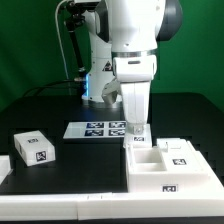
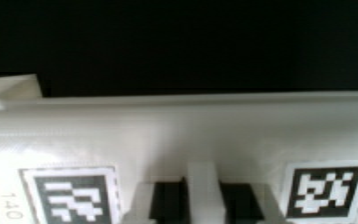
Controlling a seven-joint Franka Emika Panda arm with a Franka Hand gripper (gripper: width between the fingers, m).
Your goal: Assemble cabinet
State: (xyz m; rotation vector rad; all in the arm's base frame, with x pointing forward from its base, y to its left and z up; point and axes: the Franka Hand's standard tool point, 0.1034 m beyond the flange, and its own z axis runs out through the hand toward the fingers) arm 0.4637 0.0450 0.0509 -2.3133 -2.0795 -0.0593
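White thin-walled box (image 1: 146,184), open side up, sits on the black counter (image 1: 75,170) toward the exterior view's right, close to the front edge. An inner partition splits it into compartments. One square black-and-white tag shows on its front face.

A small tagged block (image 1: 176,147) sits at the box's far corner on the exterior view's right. Cannot tell whether it rests on the box or just behind it.

The hand (image 1: 135,127) is down at the box's far corner on the exterior view's left, holding a white piece there. Its fingers point straight down. They are closed on the piece.

In the wrist view, a white wall edge (image 2: 176,120) fills the frame, blurred, with two tags (image 2: 69,197) on the face below it. The dark finger pads show between the tags, gripping a white ridge.

The marker board (image 1: 98,128) lies flat just beside the box, on the side toward the exterior view's left. A second white tagged block (image 1: 33,147) lies well apart from the box, on the exterior view's left. Another white piece (image 1: 4,166) is cut off by the frame edge there.

The white arm (image 1: 135,45) stands over the box against a green backdrop (image 1: 30,50).
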